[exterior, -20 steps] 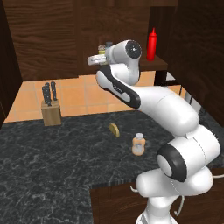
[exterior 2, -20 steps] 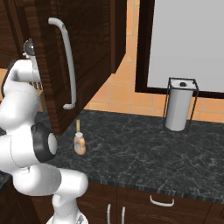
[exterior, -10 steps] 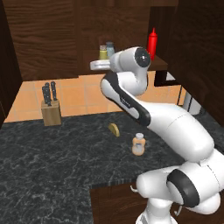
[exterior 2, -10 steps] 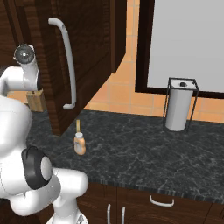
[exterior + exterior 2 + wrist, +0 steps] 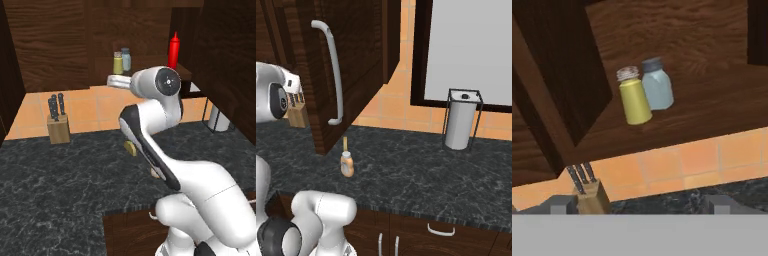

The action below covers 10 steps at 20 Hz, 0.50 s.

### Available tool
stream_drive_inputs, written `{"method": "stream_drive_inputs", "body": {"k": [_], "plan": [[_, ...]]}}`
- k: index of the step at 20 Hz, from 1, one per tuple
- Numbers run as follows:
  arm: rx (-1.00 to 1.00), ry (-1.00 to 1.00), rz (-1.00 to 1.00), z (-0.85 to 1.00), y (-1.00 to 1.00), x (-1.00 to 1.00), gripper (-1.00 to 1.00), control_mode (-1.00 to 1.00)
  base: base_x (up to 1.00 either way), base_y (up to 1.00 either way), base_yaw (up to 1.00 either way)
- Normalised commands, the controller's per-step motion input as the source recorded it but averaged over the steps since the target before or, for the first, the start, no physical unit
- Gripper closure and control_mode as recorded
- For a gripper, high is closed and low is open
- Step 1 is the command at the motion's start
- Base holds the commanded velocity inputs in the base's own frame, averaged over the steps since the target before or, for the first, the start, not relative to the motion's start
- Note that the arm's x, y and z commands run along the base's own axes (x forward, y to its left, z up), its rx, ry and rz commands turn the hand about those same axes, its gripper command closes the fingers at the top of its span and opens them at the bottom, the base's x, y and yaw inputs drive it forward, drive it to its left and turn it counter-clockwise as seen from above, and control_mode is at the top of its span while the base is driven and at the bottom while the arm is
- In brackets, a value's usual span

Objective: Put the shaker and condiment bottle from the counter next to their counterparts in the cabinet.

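The yellow-green shaker (image 5: 634, 100) stands upright on the wooden shelf (image 5: 712, 110) of the cabinet, touching or nearly touching its counterpart, the pale blue-grey shaker (image 5: 657, 85). My gripper (image 5: 640, 205) is open and holds nothing, a little back from the shelf edge and below it. The left base view has the hand (image 5: 110, 80) just under both shakers (image 5: 117, 63), with the red squeeze bottle (image 5: 173, 50) further right on the shelf. The pale orange condiment bottle (image 5: 346, 164) stands on the black counter (image 5: 406, 170), beneath the open cabinet door.
The open cabinet door with a long grey handle (image 5: 331, 75) hangs over the counter's left part. A knife block (image 5: 57, 127) stands at the back left. A small yellow object (image 5: 131, 147) lies mid-counter. A paper towel holder (image 5: 461, 125) stands at the right.
The gripper opened and let go of the yellow-green shaker on the shelf beside the blue-grey one. The hand then drew back and down from the shelf.
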Motion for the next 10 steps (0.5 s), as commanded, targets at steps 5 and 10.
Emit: {"method": "stream_drive_inputs", "body": {"k": [5,10], "plan": [[0.07,0.06,-0.32,-0.04,0.00,-0.94,-1.00,-1.00,0.00,0.00,0.00],[0.01,0.08,-0.35,-0.49,-0.09,-0.40,-1.00,-1.00,0.00,0.00,0.00]]}}
